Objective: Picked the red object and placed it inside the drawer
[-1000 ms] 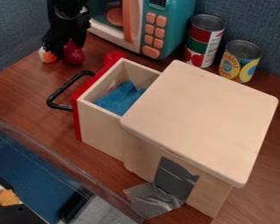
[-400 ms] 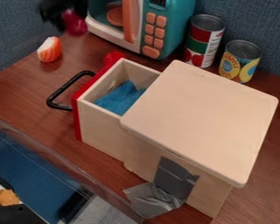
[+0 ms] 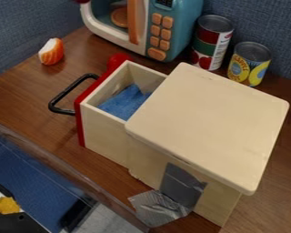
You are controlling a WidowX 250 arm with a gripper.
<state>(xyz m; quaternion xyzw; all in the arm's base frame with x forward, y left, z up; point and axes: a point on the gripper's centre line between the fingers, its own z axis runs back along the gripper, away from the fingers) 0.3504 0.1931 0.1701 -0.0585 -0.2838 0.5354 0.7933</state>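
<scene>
I cannot tell whether my jaws are spread, pressed together or pinching something, nor can I place things by them, so I go from the dark red object (image 3: pixel 81 1). A sliver of it shows at the top edge, left of centre, by the upper left corner of the toy microwave (image 3: pixel 189 27).

Lower and to the right of it, the wooden drawer (image 3: pixel 105 136) stands pulled out of its cabinet (image 3: pixel 212 123), with a blue cloth (image 3: pixel 125 101) lying inside. The drawer has a red front (image 3: pixel 82 120) and a black handle (image 3: pixel 62 110). Just beyond that front, partly hidden by it, is a round red thing (image 3: pixel 117 59).

Lower and a little left of my starting point, an orange-and-white toy sushi piece (image 3: pixel 51 53) lies on the wood-grained table (image 3: pixel 26 98), well apart from the drawer. Off to the right, past the microwave, a tomato can (image 3: pixel 211 43) and a shorter pineapple can (image 3: pixel 249 63) stand upright near each other. Grey tape (image 3: pixel 181 186) sticks to the cabinet's near side.
</scene>
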